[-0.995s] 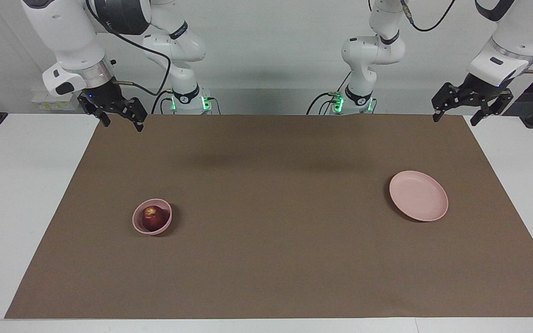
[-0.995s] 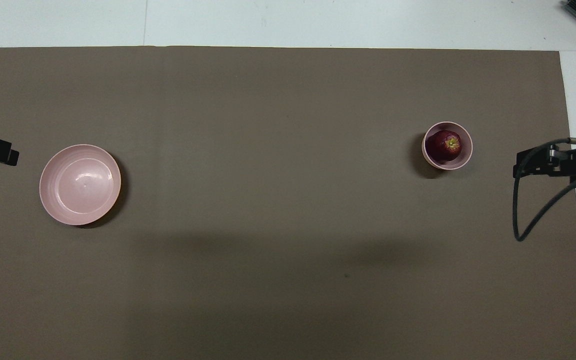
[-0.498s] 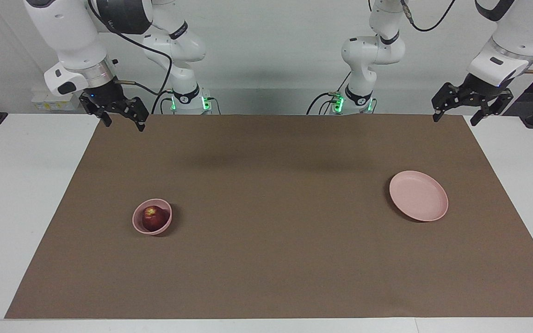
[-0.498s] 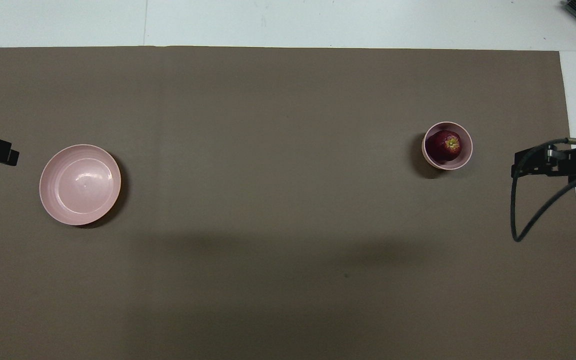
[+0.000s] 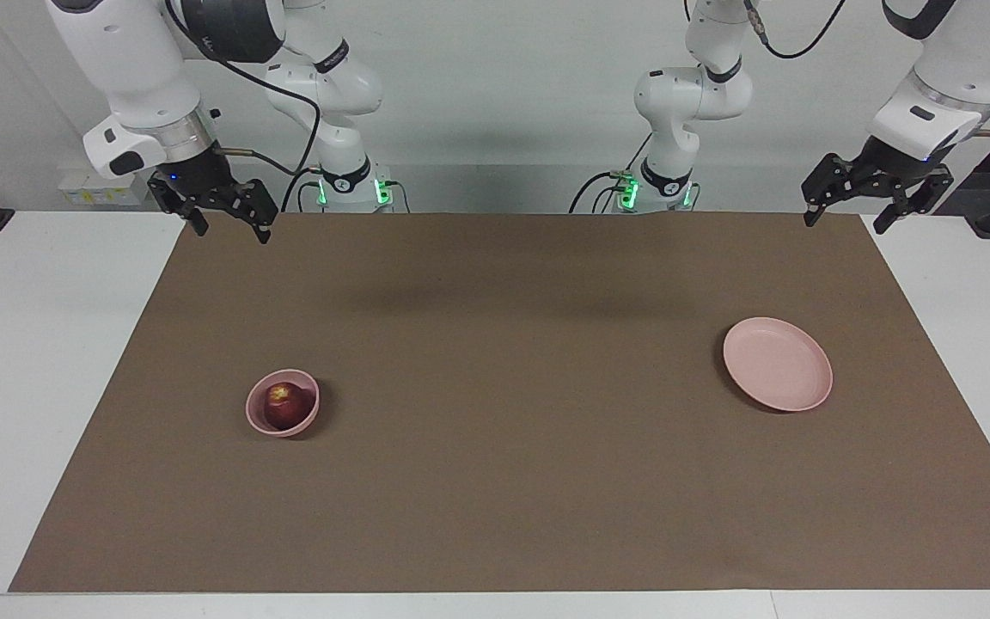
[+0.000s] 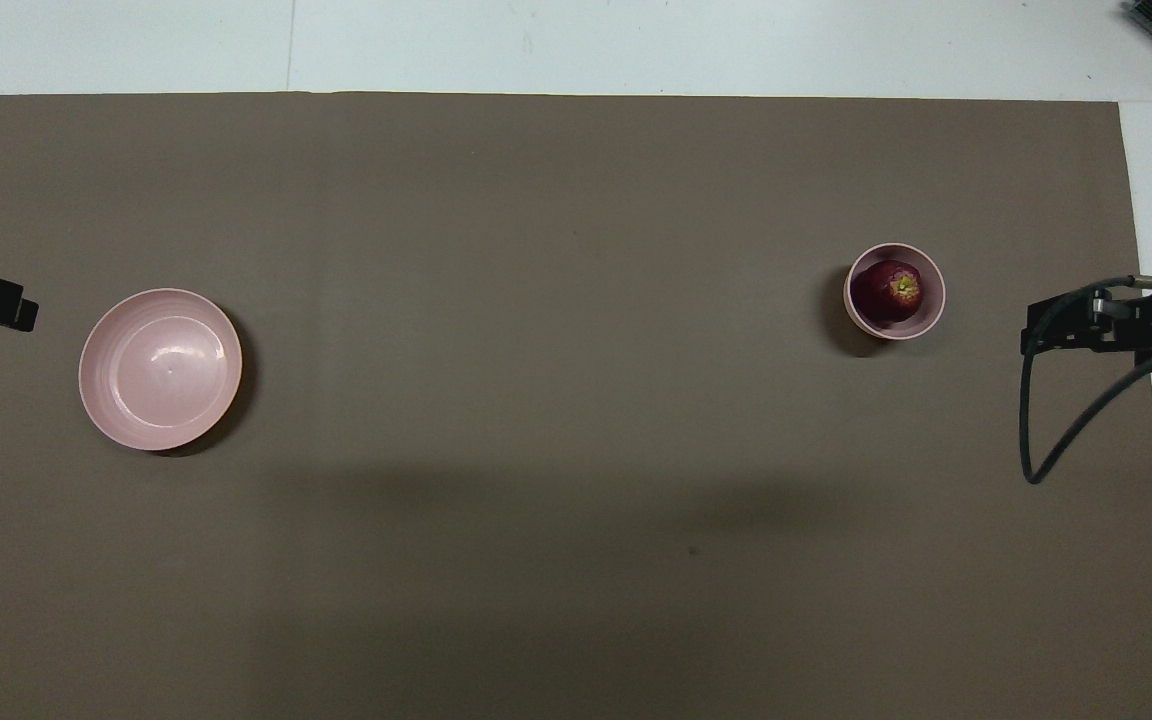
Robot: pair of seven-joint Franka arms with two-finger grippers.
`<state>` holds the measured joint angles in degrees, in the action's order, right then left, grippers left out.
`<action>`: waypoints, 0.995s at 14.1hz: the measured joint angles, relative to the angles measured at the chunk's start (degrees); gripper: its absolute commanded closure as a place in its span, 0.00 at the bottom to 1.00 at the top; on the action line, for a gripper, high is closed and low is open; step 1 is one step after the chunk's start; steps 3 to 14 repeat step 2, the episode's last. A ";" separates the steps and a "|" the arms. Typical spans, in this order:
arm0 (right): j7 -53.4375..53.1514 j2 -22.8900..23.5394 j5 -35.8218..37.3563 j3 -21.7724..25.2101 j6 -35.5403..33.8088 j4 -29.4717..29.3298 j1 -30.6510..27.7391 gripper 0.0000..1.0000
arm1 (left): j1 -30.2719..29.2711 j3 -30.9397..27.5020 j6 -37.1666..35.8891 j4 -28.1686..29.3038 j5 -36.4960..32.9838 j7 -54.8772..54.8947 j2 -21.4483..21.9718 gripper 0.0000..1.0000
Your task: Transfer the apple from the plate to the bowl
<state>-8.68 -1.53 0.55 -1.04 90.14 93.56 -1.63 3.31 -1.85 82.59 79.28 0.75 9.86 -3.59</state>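
The dark red apple [image 5: 283, 402] lies in the small deep pink bowl [image 5: 256, 419] toward the right arm's end of the table; both also show in the overhead view, the apple [image 6: 889, 291] and the bowl [image 6: 932, 300]. The flat pink plate [image 5: 778, 364] sits bare toward the left arm's end, and shows in the overhead view [image 6: 160, 369]. My right gripper [image 5: 230, 234] hangs open and empty over the mat's edge by its base. My left gripper [image 5: 843, 225] hangs open and empty over the mat's edge at its own end.
A brown mat [image 5: 495, 481] covers most of the white table [image 5: 39, 344]. The right gripper's black cable [image 6: 1036, 430] loops over the mat's edge in the overhead view.
My right gripper has shifted very slightly toward the table's middle. The apple, bowl, plate and left gripper have not moved.
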 measured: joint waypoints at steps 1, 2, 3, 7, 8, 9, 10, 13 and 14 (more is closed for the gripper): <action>0.08 0.00 0.00 -0.02 0.00 0.00 0.01 0.00 | 0.00 0.00 0.00 0.00 0.00 0.00 0.00 0.00; 0.31 0.00 0.00 -0.03 0.00 0.00 0.01 0.00 | 0.00 0.00 0.00 0.00 0.00 0.00 0.00 0.00; 0.31 0.00 0.00 -0.03 0.00 0.00 0.01 0.00 | 0.00 0.00 0.00 0.00 0.00 0.00 0.00 0.00; 0.31 0.00 0.00 -0.03 0.00 0.00 0.01 0.00 | 0.00 0.00 0.00 0.00 0.00 0.00 0.00 0.00; 0.31 0.00 0.00 -0.03 0.00 0.00 0.01 0.00 | 0.00 0.00 0.00 0.00 0.00 0.00 0.00 0.00; 0.31 0.00 0.00 -0.03 0.00 0.00 0.01 0.00 | 0.00 0.00 0.00 0.00 0.00 0.00 0.00 0.00; 0.31 0.00 0.00 -0.03 0.00 0.00 0.01 0.00 | 0.00 0.00 0.00 0.00 0.00 0.00 0.00 0.00; 0.31 0.00 0.00 -0.03 0.00 0.00 0.01 0.00 | 0.00 0.00 0.00 0.00 0.00 0.00 0.00 0.00; 0.31 0.00 0.00 -0.03 0.00 0.00 0.01 0.00 | 0.00 0.00 0.00 0.00 0.00 0.00 0.00 0.00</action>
